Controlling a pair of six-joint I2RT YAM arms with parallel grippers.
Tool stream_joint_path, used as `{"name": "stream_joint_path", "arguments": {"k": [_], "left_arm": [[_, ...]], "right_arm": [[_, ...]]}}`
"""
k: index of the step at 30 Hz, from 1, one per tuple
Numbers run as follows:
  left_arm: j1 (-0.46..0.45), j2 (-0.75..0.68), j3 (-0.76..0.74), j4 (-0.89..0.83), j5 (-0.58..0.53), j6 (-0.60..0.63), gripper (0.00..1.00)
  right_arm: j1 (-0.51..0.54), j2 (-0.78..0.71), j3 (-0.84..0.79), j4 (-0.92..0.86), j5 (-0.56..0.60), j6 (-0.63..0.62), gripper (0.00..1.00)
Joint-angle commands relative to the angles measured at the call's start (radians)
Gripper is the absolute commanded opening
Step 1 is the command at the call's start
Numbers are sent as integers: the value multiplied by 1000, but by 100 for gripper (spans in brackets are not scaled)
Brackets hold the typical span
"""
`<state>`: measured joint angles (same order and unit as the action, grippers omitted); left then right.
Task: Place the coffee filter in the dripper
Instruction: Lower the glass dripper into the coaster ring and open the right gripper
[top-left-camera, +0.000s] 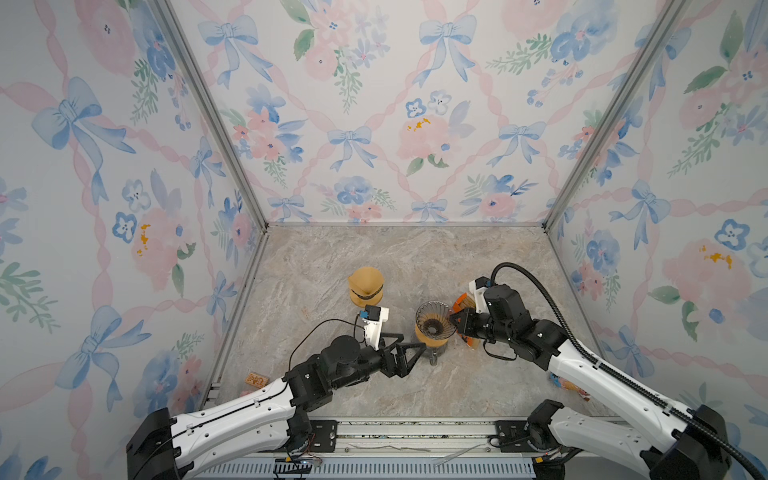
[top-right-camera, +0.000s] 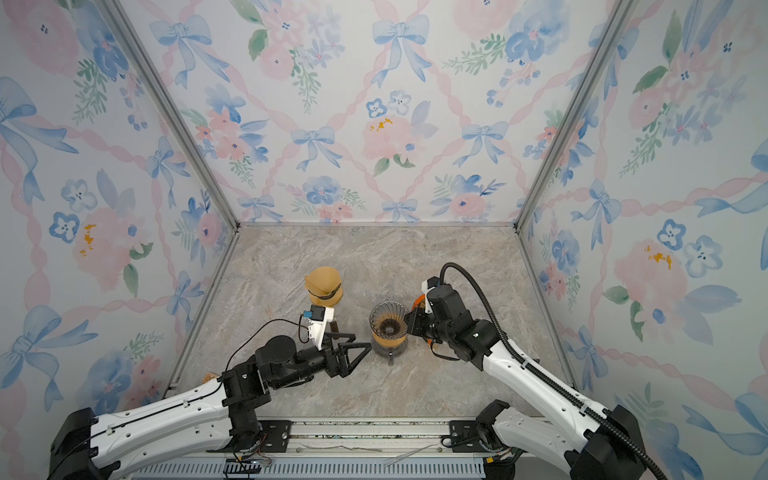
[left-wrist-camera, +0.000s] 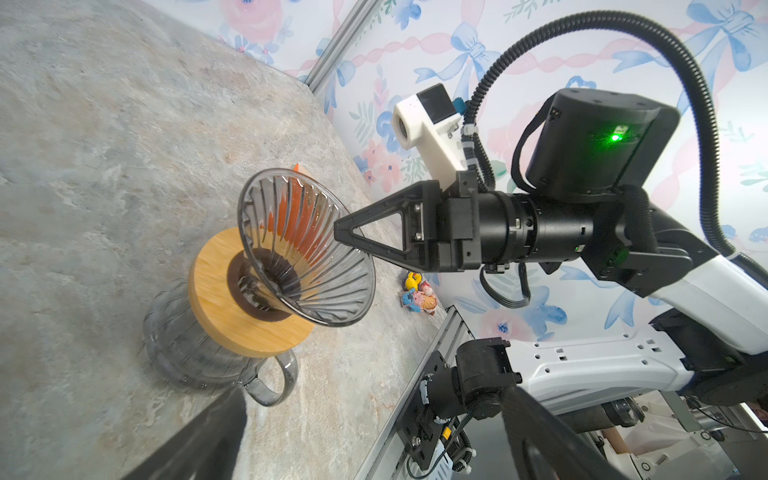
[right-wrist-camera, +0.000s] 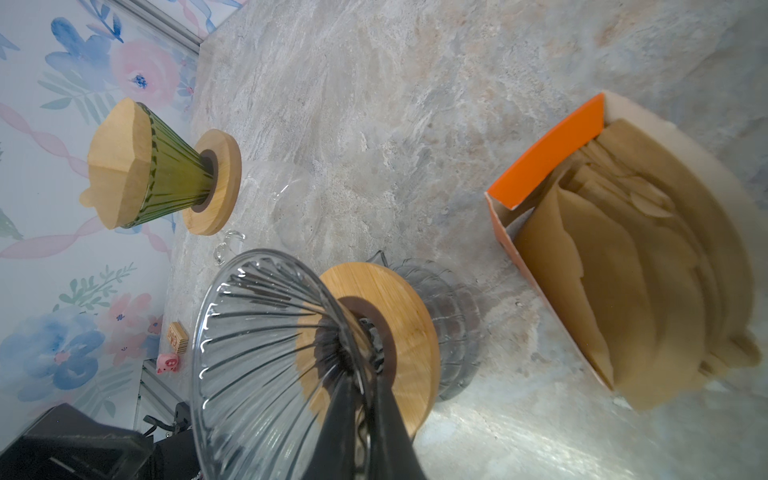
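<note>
the right gripper (left-wrist-camera: 338, 232) is pinched narrow on the rim of the glass dripper (left-wrist-camera: 291, 232), which sits on a carafe (left-wrist-camera: 187, 353). the left gripper (top-left-camera: 413, 343) stands wide and empty just beside it. the coffee filters (right-wrist-camera: 631, 266) lie in the orange box (right-wrist-camera: 544, 158) nearby.

Glossy ribbed glass dripper (left-wrist-camera: 305, 249); smooth wooden collar (left-wrist-camera: 226, 311); matt paper filters (right-wrist-camera: 648, 270)

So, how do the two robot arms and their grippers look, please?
The left arm and right arm have white shells and black joints. The left gripper and right gripper are black, with triangular open-frame fingers and a white camera mount each. A black ribbed hose runs along the right arm.
</note>
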<state>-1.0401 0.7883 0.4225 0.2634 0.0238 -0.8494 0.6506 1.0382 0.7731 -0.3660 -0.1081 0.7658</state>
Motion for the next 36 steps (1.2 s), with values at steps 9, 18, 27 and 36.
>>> {"name": "stream_joint_path", "arguments": {"k": [9, 18, 27, 36], "left_arm": [[5, -18, -22, 8, -6, -6, 98], [5, -26, -27, 8, -7, -5, 98], [6, -19, -25, 3, -1, -1, 98], [4, 13, -11, -15, 8, -12, 98]], "right_arm": [[26, 21, 51, -45, 50, -14, 14], [26, 23, 51, -37, 47, -6, 17], [24, 0, 65, -40, 29, -12, 31], [5, -126, 19, -91, 59, -59, 43]]}}
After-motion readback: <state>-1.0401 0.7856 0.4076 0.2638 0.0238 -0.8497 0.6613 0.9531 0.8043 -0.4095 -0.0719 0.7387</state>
